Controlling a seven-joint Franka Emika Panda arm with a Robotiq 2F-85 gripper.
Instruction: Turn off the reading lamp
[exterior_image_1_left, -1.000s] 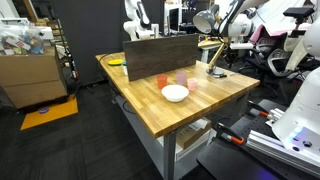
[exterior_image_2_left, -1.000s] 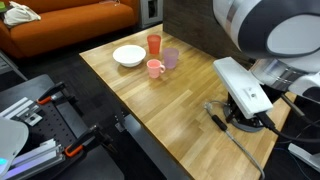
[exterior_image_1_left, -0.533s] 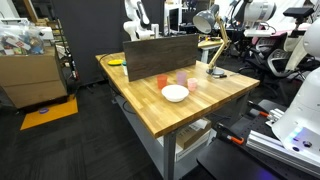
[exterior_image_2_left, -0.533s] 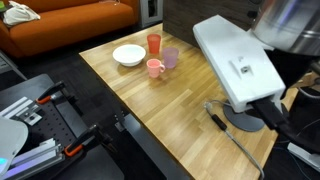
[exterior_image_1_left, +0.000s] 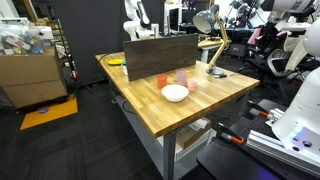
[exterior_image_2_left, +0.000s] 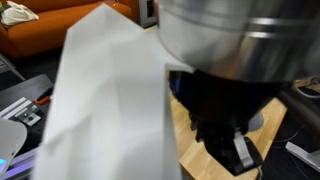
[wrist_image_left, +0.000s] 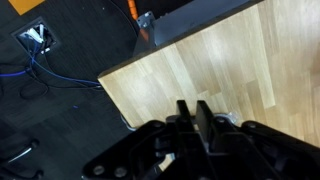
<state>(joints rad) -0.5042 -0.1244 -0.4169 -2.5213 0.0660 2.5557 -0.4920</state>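
The near part of the light wooden butcher-block table (exterior_image_1_left: 190, 115) carries a round white bowl (exterior_image_1_left: 175, 93), approx. at the centre of the front half. Just behind the bowl stand small cups close together, an orange one (exterior_image_1_left: 162, 81) and a pale purple one (exterior_image_1_left: 181, 77). Farther back a dark upright board (exterior_image_1_left: 160, 50) stands across the table. The reading lamp w/ thin jointed brass-gold arm and round silvery dome head (exterior_image_1_left: 204, 22) is at the far right corner. Its small grey round base (exterior_image_1_left: 216, 72) sits on the wood just right of the board's end, well apart from the bowl, and the head is up above that end. The white robot arm (exterior_image_1_left: 285, 5) shows only at the top right edge, above and right of the lamp, not touching it. In an ext. view the same arm (exterior_image_2_left: 110, 100), blurred and very near the camera, covers most of the picture. In the wrist view the black two-finger gripper (wrist_image_left: 195, 105) comes in from the bottom over the wooden top near the table's edge. Its fingers (wrist_image_left: 185, 112) stand together w/ hardly any gap and hold nothing. Beyond the edge is dark floor w/ cables (wrist_image_left: 40, 60).
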